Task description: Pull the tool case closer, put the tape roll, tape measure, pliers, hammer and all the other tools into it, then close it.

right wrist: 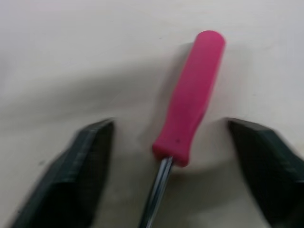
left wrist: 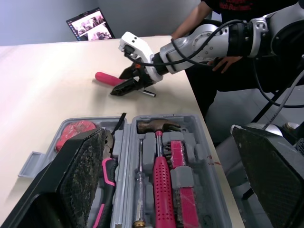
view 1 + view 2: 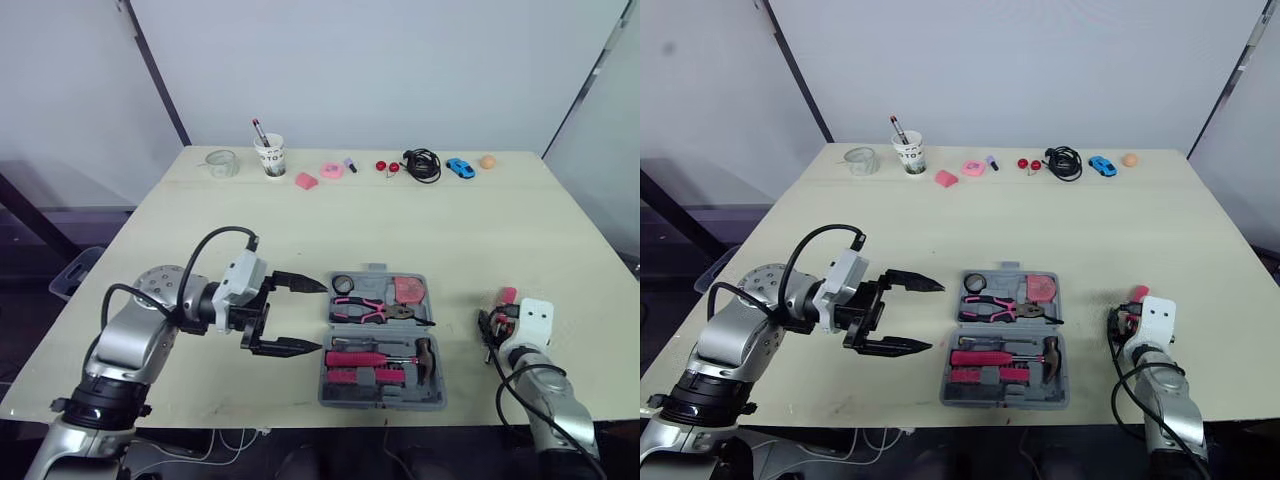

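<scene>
The tool case (image 3: 384,404) lies open near the front edge of the surface (image 3: 300,220), lid flat, both halves facing up. It sits within reach of both arms, so the pull-closer step looks done. Inside lie the tape roll (image 3: 343,284), the pink-handled pliers (image 3: 365,311) and the red tape measure (image 3: 407,290) in the far half, and the hammer (image 2: 163,185) in the near half beside a slim screwdriver.

One tool is outside: a pink-handled screwdriver (image 1: 190,104) flat on the surface to the right of the case. The right end effector (image 2: 124,87) is lowered over it, fingers apart and straddling the handle without touching it, lined up to close across its width. That grasp is probably the step in hand.

The left end effector (image 3: 322,316) hovers just beside the case's left wall, fingers spread wide and pointing at it, likely waiting to steady the case or swing the lid.

A paper cup (image 3: 270,155) and small odds stand along the far edge, well apart from the work.
</scene>
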You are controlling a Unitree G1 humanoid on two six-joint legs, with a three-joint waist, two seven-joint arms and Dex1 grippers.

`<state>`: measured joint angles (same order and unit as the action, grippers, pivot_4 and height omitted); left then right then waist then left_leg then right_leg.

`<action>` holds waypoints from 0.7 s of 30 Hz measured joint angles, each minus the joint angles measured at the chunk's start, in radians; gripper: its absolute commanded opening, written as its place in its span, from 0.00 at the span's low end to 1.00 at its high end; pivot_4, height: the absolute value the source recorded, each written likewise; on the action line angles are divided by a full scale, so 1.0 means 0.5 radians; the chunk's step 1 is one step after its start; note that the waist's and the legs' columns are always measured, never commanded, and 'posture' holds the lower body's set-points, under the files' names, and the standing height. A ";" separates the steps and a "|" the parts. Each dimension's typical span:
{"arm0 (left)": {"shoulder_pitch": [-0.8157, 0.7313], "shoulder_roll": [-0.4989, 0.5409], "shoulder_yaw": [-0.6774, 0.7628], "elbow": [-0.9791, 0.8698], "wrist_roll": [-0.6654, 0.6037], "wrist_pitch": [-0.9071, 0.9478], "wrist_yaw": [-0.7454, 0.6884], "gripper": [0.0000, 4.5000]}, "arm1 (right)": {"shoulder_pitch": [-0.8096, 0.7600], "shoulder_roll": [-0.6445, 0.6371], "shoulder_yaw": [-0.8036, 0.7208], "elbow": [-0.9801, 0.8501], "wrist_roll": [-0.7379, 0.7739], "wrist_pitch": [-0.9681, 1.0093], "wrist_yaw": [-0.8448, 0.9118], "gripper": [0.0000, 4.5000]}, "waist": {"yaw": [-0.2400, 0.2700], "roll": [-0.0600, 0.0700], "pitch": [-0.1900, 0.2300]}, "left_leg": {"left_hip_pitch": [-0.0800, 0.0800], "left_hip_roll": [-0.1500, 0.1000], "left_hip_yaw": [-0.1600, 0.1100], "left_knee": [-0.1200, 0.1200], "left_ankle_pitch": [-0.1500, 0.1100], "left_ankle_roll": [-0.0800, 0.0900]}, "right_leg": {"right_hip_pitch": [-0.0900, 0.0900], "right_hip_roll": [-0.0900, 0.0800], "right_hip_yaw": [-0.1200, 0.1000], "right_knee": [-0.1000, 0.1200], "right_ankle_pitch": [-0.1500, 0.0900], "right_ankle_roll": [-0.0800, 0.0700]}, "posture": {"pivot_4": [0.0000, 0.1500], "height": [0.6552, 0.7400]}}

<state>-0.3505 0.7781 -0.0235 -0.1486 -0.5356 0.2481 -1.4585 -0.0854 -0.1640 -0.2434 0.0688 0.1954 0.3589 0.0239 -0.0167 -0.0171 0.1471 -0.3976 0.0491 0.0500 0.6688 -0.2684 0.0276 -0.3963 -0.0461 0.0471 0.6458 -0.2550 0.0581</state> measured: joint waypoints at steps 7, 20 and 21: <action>-0.009 -0.009 -0.002 -0.002 0.000 0.009 0.002 1.00 | -0.029 0.006 0.005 0.033 -0.017 -0.030 -0.014 0.09 | 0.003 0.000 0.000 | 0.000 0.000 0.000 0.000 0.000 0.000 | 0.000 0.000 -0.001 0.000 0.000 0.000 | 1.00 1.00; -0.006 -0.045 -0.003 -0.001 0.000 0.008 0.009 1.00 | 0.089 -0.182 0.010 -0.218 -0.010 0.122 0.136 0.09 | 0.001 0.001 0.001 | 0.000 0.000 -0.001 0.000 0.000 0.000 | 0.000 0.000 0.000 0.000 0.000 0.000 | 1.00 1.00; -0.005 -0.045 -0.003 -0.001 0.000 0.008 0.009 1.00 | 0.099 -0.204 0.010 -0.261 -0.001 0.139 0.164 0.09 | 0.001 0.001 0.001 | 0.000 0.000 -0.001 0.000 0.000 0.000 | 0.000 0.000 0.000 0.000 0.000 0.000 | 1.00 1.00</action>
<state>-0.3531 0.7558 -0.0251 -0.1490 -0.5356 0.2521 -1.4541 -0.0360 -0.2661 -0.2383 -0.0615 0.1949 0.4284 0.1057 -0.0162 -0.0166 0.1474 -0.3976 0.0489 0.0495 0.6687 -0.2684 0.0276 -0.3963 -0.0460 0.0469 0.6459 -0.2550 0.0582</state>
